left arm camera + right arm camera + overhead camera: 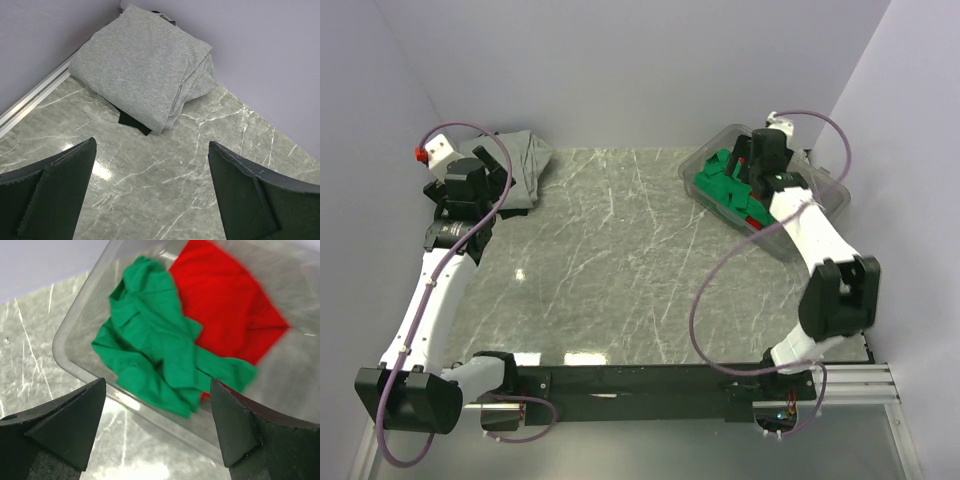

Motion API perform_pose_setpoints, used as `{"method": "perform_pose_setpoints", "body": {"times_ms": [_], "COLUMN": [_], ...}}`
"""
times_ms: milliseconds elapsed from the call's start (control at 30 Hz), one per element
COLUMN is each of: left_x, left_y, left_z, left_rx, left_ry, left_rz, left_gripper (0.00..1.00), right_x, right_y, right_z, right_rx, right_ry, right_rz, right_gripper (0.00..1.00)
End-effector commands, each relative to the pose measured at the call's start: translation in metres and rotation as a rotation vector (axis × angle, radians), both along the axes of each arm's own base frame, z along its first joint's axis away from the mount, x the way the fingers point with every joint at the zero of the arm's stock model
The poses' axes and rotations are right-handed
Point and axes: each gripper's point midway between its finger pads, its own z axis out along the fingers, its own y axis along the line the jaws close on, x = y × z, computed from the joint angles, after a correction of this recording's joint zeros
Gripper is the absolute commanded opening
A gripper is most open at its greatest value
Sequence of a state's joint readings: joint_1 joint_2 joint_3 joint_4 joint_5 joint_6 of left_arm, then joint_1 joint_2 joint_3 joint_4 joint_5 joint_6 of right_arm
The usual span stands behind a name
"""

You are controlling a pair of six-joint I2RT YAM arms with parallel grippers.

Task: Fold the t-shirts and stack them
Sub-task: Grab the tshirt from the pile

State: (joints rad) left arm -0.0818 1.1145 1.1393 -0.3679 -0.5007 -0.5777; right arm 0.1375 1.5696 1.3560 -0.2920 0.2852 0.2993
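Note:
A folded grey t-shirt point(142, 67) lies in the far left corner against the walls; it also shows in the top view point(527, 165). My left gripper point(150, 200) is open and empty, hovering over bare table just in front of it. A crumpled green t-shirt point(152, 347) and a red t-shirt point(227, 310) lie in the clear plastic bin point(75, 325) at the far right. My right gripper point(157, 432) is open and empty above the bin's near rim. In the top view the right arm hides most of the red shirt; the green shirt point(725, 185) shows.
The marble table point(620, 260) spreads between the two arms. Purple walls close in on the left, back and right. A dark patch point(134, 120) peeks out under the grey shirt's near edge. The bin point(830, 195) sits near the right wall.

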Motion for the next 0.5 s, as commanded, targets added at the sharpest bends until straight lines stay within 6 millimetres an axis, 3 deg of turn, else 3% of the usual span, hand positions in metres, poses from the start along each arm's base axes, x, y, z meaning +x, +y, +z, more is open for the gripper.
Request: {"method": "perform_pose_setpoints", "body": {"times_ms": [0,67,100,167,200,367,400,467], "left_x": [-0.002,-0.004,-0.005,-0.007,-0.008,-0.008,-0.007,-0.005], "left_y": [0.003,0.006,0.007,0.010,0.010,0.011,0.011,0.011], "left_z": [0.021,0.019,0.017,0.015,0.013,0.017,0.016,0.018], "left_rx": [0.010,0.009,0.006,0.001,-0.001,-0.008,-0.007,-0.005], "left_ry": [-0.047,-0.040,-0.032,-0.027,-0.023,-0.027,-0.023,-0.017], "left_rz": [0.005,0.028,0.035,0.057,0.063,0.070,0.070,0.071], "left_gripper": [1.00,0.99,0.99,0.99,0.99,0.99,1.00,0.99], "right_x": [0.026,0.038,0.043,0.050,0.052,0.061,0.061,0.061], "right_y": [0.016,0.025,0.028,0.031,0.030,0.037,0.042,0.048], "right_z": [-0.023,-0.030,-0.049,-0.060,-0.081,-0.112,-0.118,-0.119], "right_rx": [0.065,0.089,0.094,0.096,0.094,0.097,0.110,0.120], "right_ry": [0.058,0.075,0.115,0.137,0.186,0.254,0.265,0.272], "right_rz": [0.059,0.100,0.110,0.114,0.109,0.144,0.165,0.209], "right_gripper": [0.89,0.89,0.88,0.88,0.88,0.84,0.83,0.69]}}
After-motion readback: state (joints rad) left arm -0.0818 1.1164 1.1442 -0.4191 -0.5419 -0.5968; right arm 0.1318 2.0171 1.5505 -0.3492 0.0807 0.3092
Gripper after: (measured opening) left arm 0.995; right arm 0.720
